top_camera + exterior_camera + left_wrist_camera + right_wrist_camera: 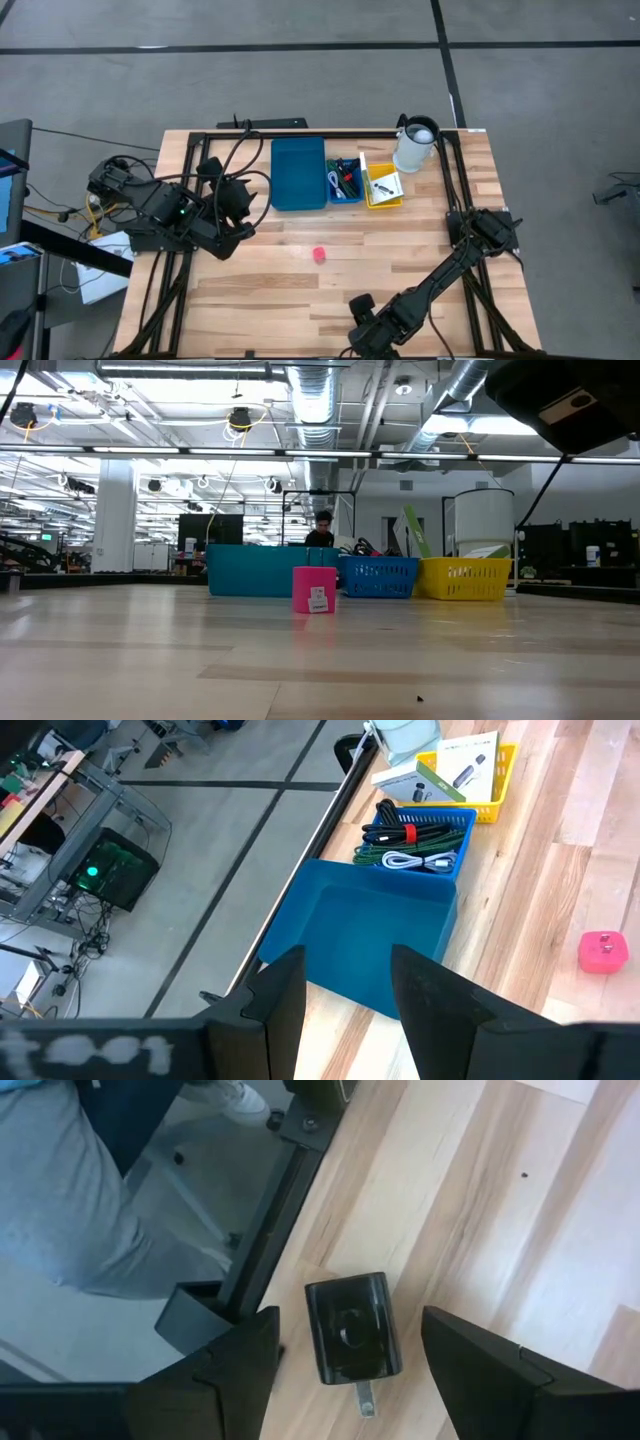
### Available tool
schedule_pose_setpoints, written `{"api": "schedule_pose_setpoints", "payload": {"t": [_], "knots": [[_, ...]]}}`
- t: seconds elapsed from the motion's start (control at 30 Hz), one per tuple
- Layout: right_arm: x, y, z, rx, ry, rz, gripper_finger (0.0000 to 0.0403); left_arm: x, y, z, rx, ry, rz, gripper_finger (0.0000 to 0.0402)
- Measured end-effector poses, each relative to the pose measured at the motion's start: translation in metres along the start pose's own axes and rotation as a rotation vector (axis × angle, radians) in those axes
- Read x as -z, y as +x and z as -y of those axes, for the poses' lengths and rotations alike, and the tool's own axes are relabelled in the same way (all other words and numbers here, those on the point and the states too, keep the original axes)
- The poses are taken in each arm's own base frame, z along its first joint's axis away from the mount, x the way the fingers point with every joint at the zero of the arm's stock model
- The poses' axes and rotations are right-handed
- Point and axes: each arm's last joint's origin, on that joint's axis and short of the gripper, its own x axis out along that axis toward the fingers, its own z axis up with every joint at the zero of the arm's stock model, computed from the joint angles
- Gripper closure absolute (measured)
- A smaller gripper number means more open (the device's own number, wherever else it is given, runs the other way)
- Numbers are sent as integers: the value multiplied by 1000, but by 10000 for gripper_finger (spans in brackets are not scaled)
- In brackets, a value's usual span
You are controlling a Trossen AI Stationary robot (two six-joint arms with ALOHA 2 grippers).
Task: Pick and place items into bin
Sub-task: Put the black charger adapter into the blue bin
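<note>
A tiny pink-red piece point(319, 255) stands alone on the table's middle, upright in the low view point(314, 589). A small black block point(350, 1328) with a metal prong lies flat near the table's near edge. My right gripper point(350, 1365) hovers there, open, its fingers on either side of the block and apart from it. My left gripper point(345, 990) is open, left of the big blue bin point(365, 935), touching nothing. Cords fill the small blue basket point(415, 840). Two small printed boxes lie in the yellow basket point(465, 770).
The white jug point(415, 145) stands at the far right of the row of bins point(298, 173). Black frame rails run along both table sides. A person's grey trouser leg point(70, 1190) and a shoe stand just past the near edge.
</note>
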Motion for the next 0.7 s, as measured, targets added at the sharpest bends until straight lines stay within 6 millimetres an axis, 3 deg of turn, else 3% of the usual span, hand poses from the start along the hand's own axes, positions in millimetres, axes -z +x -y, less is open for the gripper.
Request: {"api": "schedule_pose_setpoints", "payload": {"t": [0.7], "knots": [[0, 0, 0, 31, -18, 9, 164, 0, 0, 1, 23, -2, -17, 264]]}}
